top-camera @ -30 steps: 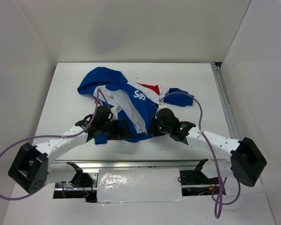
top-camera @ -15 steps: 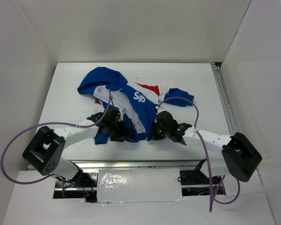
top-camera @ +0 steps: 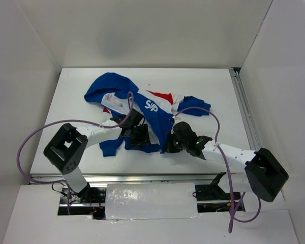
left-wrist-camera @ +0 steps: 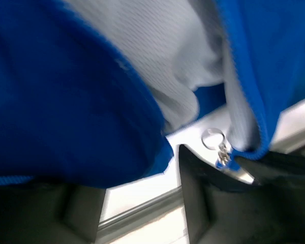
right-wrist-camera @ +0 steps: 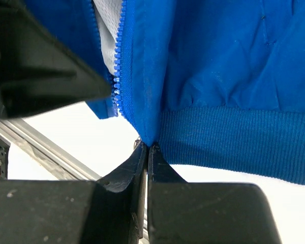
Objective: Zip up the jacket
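The royal-blue jacket [top-camera: 153, 116] with red and white panels lies crumpled mid-table, front open, white lining showing. My left gripper [top-camera: 140, 138] sits at the jacket's near hem. In the left wrist view its jaws [left-wrist-camera: 137, 173] stand apart, with blue fabric [left-wrist-camera: 66, 112] draped over the left finger. The silver zipper pull ring [left-wrist-camera: 213, 138] and slider hang just off the right finger's tip [left-wrist-camera: 193, 168]. My right gripper [top-camera: 169, 145] is shut on the jacket's bottom hem corner [right-wrist-camera: 148, 137], beside the blue zipper teeth [right-wrist-camera: 121, 76] and the ribbed hem [right-wrist-camera: 234, 142].
A metal rail [top-camera: 142, 178] runs along the table's near edge, just below both grippers. White walls enclose the table on three sides. Purple cables loop off both arms over the jacket.
The left arm has swung in, carrying its gripper right and a little farther back along the hem. The hem's left part has shifted with it. The right gripper has barely moved.
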Available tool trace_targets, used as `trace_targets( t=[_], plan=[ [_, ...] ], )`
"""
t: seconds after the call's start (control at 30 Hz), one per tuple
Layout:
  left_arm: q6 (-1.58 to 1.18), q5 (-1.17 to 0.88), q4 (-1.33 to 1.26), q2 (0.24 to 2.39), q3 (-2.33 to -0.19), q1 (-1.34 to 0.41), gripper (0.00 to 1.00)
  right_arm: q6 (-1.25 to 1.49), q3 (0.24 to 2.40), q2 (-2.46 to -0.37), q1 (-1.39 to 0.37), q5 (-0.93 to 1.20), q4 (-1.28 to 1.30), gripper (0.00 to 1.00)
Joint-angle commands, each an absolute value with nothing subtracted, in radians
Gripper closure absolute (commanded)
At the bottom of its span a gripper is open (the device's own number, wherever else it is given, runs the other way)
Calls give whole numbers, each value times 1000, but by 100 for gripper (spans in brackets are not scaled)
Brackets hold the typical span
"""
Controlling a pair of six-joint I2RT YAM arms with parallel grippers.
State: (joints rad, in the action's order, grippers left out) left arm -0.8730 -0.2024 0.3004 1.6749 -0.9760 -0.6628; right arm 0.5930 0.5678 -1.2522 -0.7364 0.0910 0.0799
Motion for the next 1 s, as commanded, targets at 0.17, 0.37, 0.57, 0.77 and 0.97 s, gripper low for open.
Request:
trace_targets(
  t=[0.17,0.37,0.57,0.77,0.97],
  plan=[
    [-911,-144,367,1657,-979,-673,72,604,555,-1215,-736,81,49,100],
    [-850,-195,339,1521,-916,-683,82,611,551,-1204,-732,69,37,100],
    [-755,-288,172,1324,-772,-681,89,584,516,-1178,-727,141,-78,100],
    [-673,-368,-76,1109,-655,-678,100,543,411,-1054,-727,310,-310,100],
    [-620,-422,-245,1002,-606,-675,100,456,377,-881,-745,434,-413,100]
  ],
)
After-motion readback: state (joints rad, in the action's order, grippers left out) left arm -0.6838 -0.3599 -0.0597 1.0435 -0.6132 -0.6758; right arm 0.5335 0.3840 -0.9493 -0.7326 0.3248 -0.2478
